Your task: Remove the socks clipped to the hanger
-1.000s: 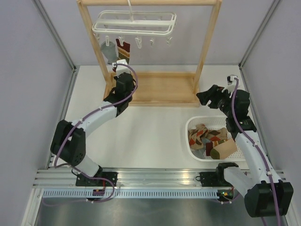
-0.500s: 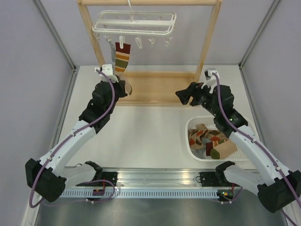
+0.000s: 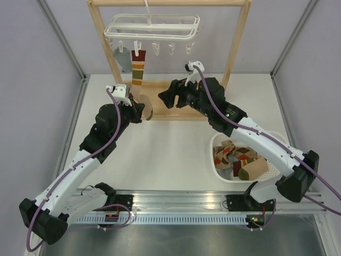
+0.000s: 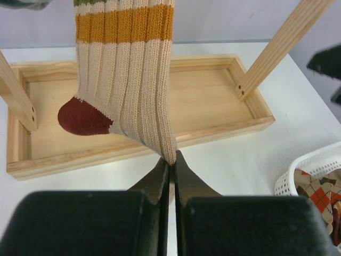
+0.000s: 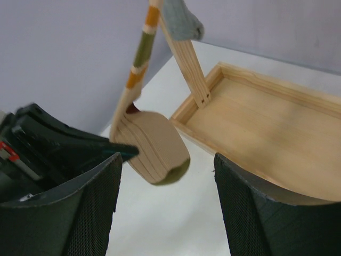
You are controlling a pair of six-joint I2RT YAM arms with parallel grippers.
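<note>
Change: the right gripper (image 5: 168, 160) is now brought across from the basket (image 3: 217, 141) to the rack, and the striped sock (image 4: 125, 80) is drawn taut.
Meaning: release from the hanger (image 3: 152, 25) is judged imminent; the grey sock (image 3: 121, 57) is left clipped.
Left gripper (image 4: 169, 162): closed, the sock's lower edge pinched.
Right gripper: spread wide, nothing held.
Sock position: hung from its clip, its toe seen between the right fingers.
</note>
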